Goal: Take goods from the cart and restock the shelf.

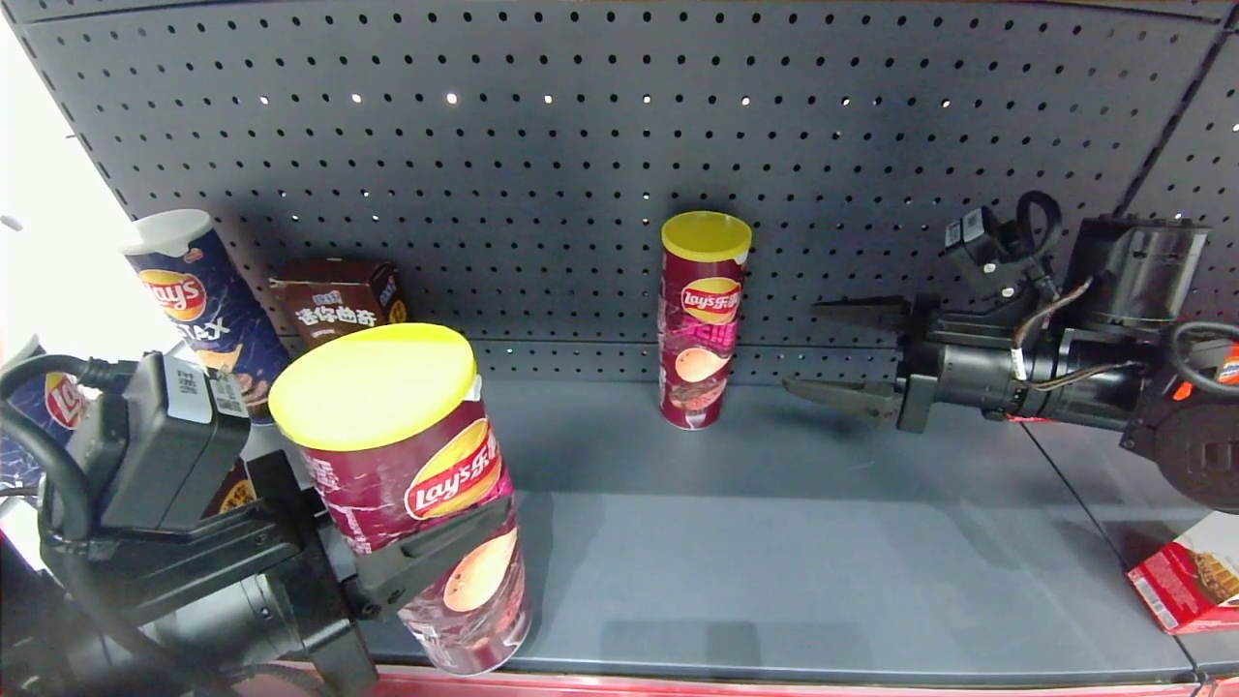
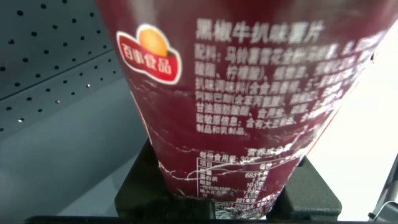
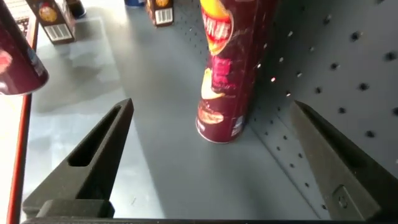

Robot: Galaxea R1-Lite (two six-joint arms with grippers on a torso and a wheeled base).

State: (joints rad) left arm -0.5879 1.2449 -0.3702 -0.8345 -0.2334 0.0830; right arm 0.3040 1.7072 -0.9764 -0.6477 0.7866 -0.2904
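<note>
My left gripper (image 1: 387,566) is shut on a maroon chip can with a yellow lid (image 1: 416,484), held upright over the front left edge of the grey shelf (image 1: 774,561); the can's printed side (image 2: 249,106) sits between the jaws in the left wrist view. A second maroon chip can (image 1: 702,319) stands upright at the back of the shelf against the pegboard. My right gripper (image 1: 842,353) is open, level with that can's lower half and a short way to its right, not touching it; the standing can (image 3: 227,74) shows between and beyond its fingers (image 3: 87,162).
A blue chip can (image 1: 198,305) and a brown box (image 1: 339,300) stand at the shelf's back left. A red box (image 1: 1186,571) lies on the neighbouring shelf section at the right. The perforated back panel (image 1: 619,145) closes the rear. The shelf's middle is bare.
</note>
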